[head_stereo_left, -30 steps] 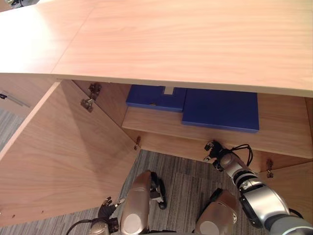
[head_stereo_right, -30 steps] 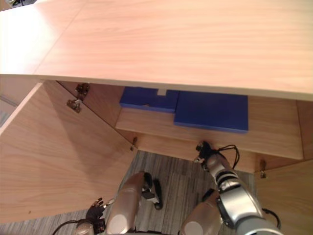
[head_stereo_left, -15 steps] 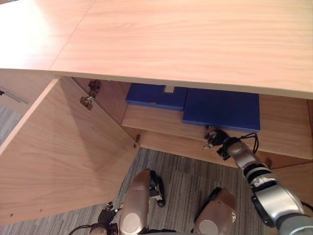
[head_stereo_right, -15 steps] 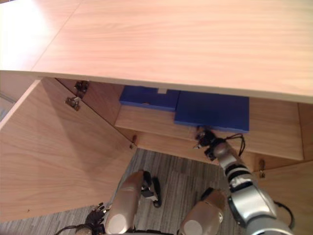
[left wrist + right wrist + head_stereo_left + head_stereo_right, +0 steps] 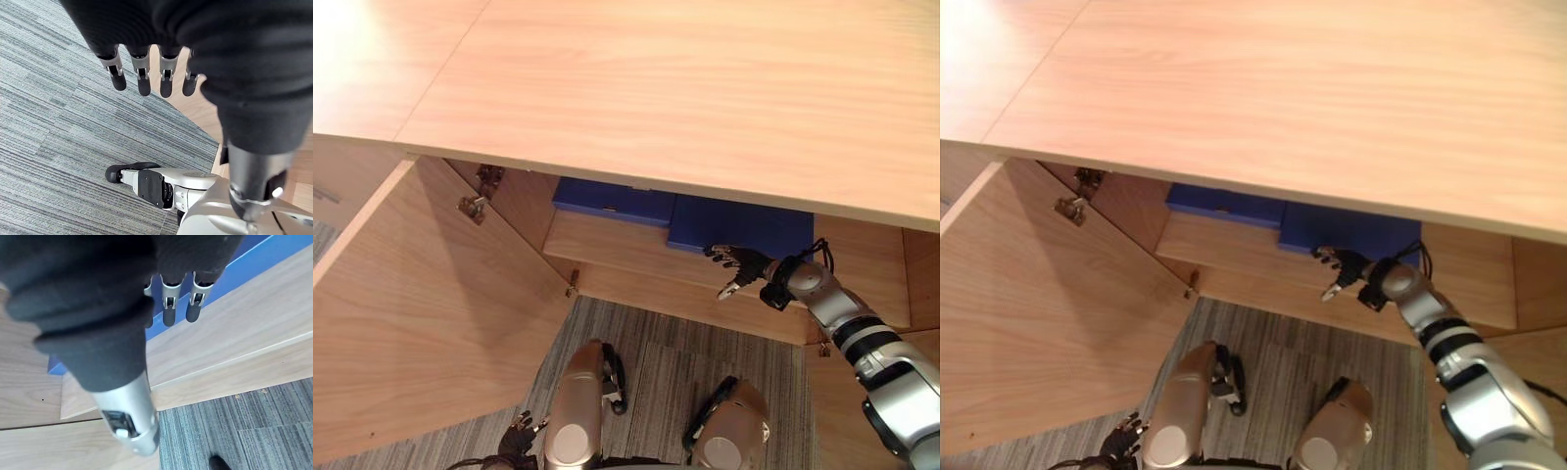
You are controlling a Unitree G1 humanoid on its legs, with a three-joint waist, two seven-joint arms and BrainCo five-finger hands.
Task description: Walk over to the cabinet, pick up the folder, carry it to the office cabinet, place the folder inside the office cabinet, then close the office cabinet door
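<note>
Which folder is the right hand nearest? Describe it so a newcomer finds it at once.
Under the wooden cabinet top, the open cabinet's inner shelf holds two blue folders side by side. It is the right folder, just beyond the open right hand; it lies nearer the shelf's front edge than the left folder.

Bright light from above makes glare on the cabinet top (image 5: 685, 88) at its far left corner; the shelf (image 5: 617, 240) below lies in soft shade.
</note>
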